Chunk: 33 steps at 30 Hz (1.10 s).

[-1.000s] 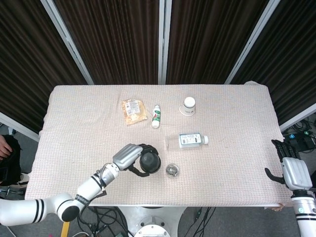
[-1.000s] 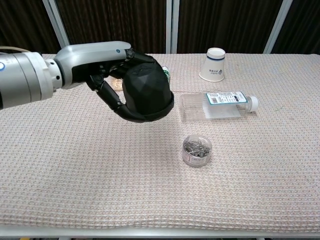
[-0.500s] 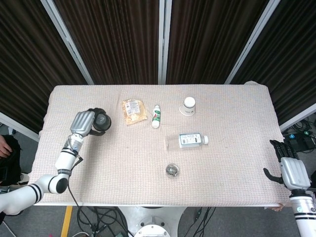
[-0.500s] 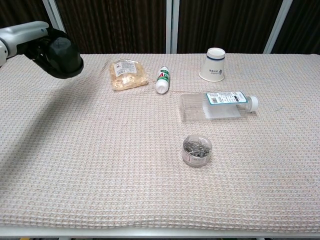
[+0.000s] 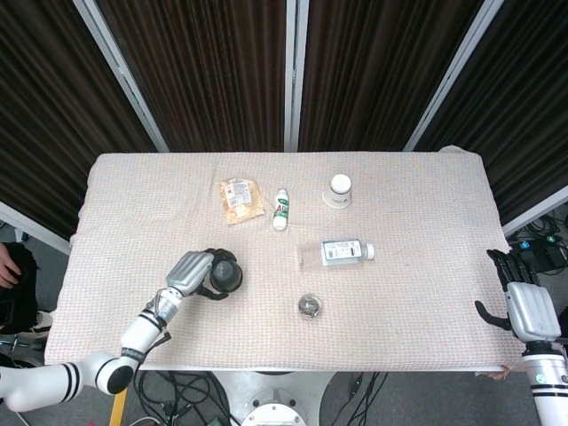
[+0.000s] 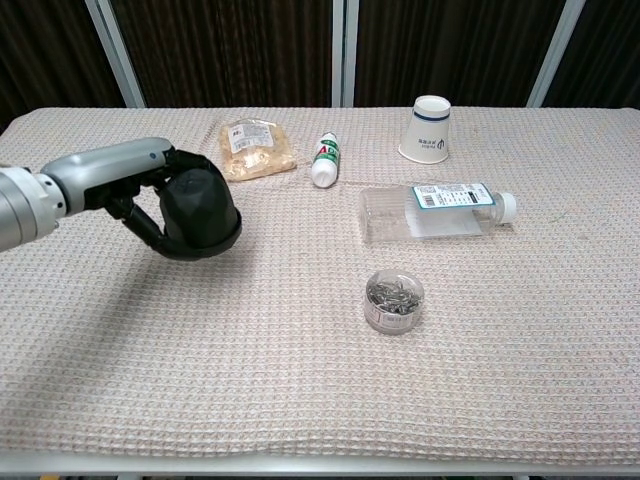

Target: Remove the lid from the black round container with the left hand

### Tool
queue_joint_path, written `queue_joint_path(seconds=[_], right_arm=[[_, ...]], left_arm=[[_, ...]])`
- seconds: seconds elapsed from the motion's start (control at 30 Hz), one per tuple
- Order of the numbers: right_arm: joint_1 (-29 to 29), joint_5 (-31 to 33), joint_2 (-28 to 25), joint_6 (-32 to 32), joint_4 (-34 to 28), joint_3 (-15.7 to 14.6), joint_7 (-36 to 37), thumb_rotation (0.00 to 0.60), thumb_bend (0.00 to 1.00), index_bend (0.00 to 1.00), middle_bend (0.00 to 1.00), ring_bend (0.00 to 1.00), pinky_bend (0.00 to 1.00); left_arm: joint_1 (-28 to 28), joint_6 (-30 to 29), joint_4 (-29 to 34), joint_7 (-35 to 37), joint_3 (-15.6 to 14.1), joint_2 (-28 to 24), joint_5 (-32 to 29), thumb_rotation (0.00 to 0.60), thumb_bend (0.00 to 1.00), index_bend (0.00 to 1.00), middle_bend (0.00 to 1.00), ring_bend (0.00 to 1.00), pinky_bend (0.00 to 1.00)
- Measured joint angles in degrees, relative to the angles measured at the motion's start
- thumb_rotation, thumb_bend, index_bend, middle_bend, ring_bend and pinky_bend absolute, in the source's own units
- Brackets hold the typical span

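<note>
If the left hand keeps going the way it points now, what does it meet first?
The left hand, holding the black lid, points toward the robot's right. Roughly on that line sits the small open container, slightly nearer the front edge. It is probably first, but height is unclear and the hand may pass above it.

We see a black lid (image 6: 199,213) in a silver-and-black left hand (image 6: 150,190); a beige waffle-weave cloth (image 6: 200,350); a white cup (image 6: 430,129); a clear bottle (image 6: 435,211), its label perhaps teal.
</note>
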<state>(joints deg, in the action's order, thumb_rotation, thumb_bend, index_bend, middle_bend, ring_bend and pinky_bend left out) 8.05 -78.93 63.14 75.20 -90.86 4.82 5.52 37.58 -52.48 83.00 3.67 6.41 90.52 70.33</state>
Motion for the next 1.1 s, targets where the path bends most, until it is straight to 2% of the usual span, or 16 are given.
queue_joint_path(seconds=[0.2, 0.27, 0.33, 0.4, 0.57, 0.7, 0.83, 1.1], right_arm=[[0.0, 0.0, 0.0, 0.0, -0.2, -0.1, -0.2, 0.6, 0.21, 0.05, 0.06, 0.0, 0.01], [0.0, 0.0, -0.1, 0.0, -0.2, 0.0, -0.1, 0.6, 0.21, 0.05, 0.06, 0.0, 0.01], [0.0, 0.1, -0.2, 0.0, -0.2, 0.0, 0.0, 0.6, 0.21, 0.05, 0.06, 0.0, 0.01], [0.0, 0.2, -0.3, -0.1, -0.2, 0.0, 0.1, 0.6, 0.21, 0.05, 0.06, 0.0, 0.01], [0.1, 0.3, -0.3, -0.3, -0.2, 0.1, 0.1, 0.6, 0.21, 0.05, 0.06, 0.0, 0.01], [0.1, 0.3, -0.2, -0.4, -0.3, 0.0, 0.0, 0.6, 0.21, 0.05, 0.06, 0.0, 0.01], [0.2, 0.4, -0.2, -0.5, -0.3, 0.0, -0.2, 0.6, 0.21, 0.05, 0.06, 0.0, 0.01], [0.2, 0.6, -0.1, -0.6, -0.3, 0.0, -0.4, 0.6, 0.21, 0.05, 0.06, 0.0, 0.01]], left_arm=[[-0.7, -0.9, -4.6, 1.5, -0.7, 3.2, 1.8, 0.6, 0.2, 0.28, 0.4, 0.28, 0.4], [-0.8, -1.0, -5.6, 2.0, -0.9, 3.6, 2.6, 0.6, 0.17, 0.22, 0.32, 0.23, 0.35], [-0.8, -1.2, -6.7, 2.7, -1.2, 4.0, 3.9, 0.6, 0.14, 0.15, 0.19, 0.15, 0.27], [-0.9, -2.1, -7.8, 3.4, -1.4, 4.5, 5.3, 0.6, 0.12, 0.11, 0.12, 0.11, 0.24], [-1.2, -3.5, -9.3, 5.4, -1.5, 5.3, 7.2, 0.6, 0.09, 0.09, 0.07, 0.08, 0.22], [-1.3, -3.5, -9.3, 6.5, -1.5, 5.1, 7.8, 0.6, 0.09, 0.09, 0.09, 0.08, 0.22], [-1.3, -3.1, -9.1, 6.4, -1.4, 4.8, 7.5, 0.6, 0.09, 0.09, 0.17, 0.09, 0.23], [-1.5, -3.0, -9.0, 5.2, -0.6, 5.1, 6.2, 0.6, 0.1, 0.12, 0.32, 0.18, 0.3]])
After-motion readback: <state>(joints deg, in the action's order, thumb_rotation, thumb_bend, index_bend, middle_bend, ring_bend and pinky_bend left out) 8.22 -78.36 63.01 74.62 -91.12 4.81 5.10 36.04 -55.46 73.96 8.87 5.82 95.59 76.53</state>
